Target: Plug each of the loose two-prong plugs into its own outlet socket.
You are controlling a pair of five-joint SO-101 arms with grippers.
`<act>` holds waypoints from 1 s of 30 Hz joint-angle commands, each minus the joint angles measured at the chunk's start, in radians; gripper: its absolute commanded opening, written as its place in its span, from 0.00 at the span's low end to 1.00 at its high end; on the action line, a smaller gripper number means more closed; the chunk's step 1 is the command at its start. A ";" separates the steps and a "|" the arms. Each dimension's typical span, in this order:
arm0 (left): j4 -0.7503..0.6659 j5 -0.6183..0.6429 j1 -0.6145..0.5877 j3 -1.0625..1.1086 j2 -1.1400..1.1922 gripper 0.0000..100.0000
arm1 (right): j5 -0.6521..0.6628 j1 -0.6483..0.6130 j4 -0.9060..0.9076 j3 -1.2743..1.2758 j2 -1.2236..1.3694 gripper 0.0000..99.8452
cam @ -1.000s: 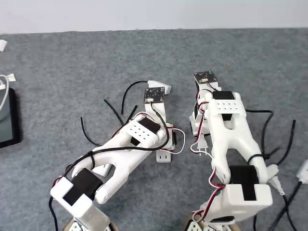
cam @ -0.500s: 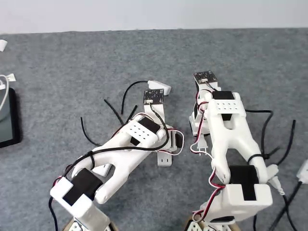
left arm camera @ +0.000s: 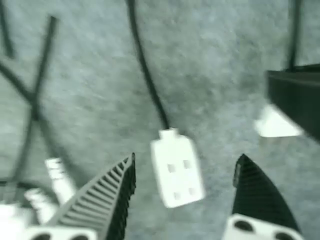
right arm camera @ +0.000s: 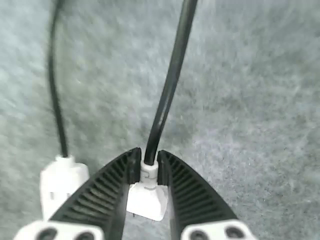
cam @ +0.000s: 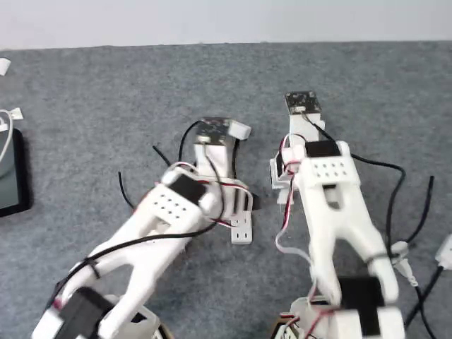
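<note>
In the left wrist view my left gripper point(left arm camera: 187, 161) hangs open over a white outlet socket point(left arm camera: 177, 167) that lies flat on the grey carpet with a black cord point(left arm camera: 145, 65) leading away from it. In the high view this socket point(cam: 241, 131) shows beside the left arm's wrist point(cam: 214, 131). My right gripper point(right arm camera: 146, 161) is shut on a white two-prong plug point(right arm camera: 146, 197), whose black cord point(right arm camera: 172, 75) runs away from it. The same white socket point(right arm camera: 62, 182) lies just beside that plug. Another white socket piece point(cam: 241, 228) rests between the two arms.
A dark flat device point(cam: 10, 173) lies at the table's left edge. Loose black cords point(cam: 131, 192) cross the carpet left of the left arm, and more cables point(cam: 417, 212) and a white plug point(cam: 445, 251) lie at the right edge.
The left arm has stretched out, and its wrist has shifted slightly left and away, beside the far socket. The right arm has straightened a little, still holding the plug.
</note>
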 commanded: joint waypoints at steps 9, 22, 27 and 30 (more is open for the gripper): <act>0.037 -0.207 -0.152 0.091 -0.071 0.25 | 0.064 -0.179 -0.173 0.307 -0.527 0.01; 0.140 -0.466 -0.173 -0.211 0.384 0.01 | 0.155 -0.351 -0.027 0.325 -0.754 0.01; 0.157 -0.609 -0.181 -0.211 0.350 0.01 | 0.153 -0.352 -0.027 0.354 -0.773 0.01; 0.147 -0.677 -0.169 -0.176 0.288 0.01 | 0.153 -0.372 -0.027 0.364 -0.773 0.01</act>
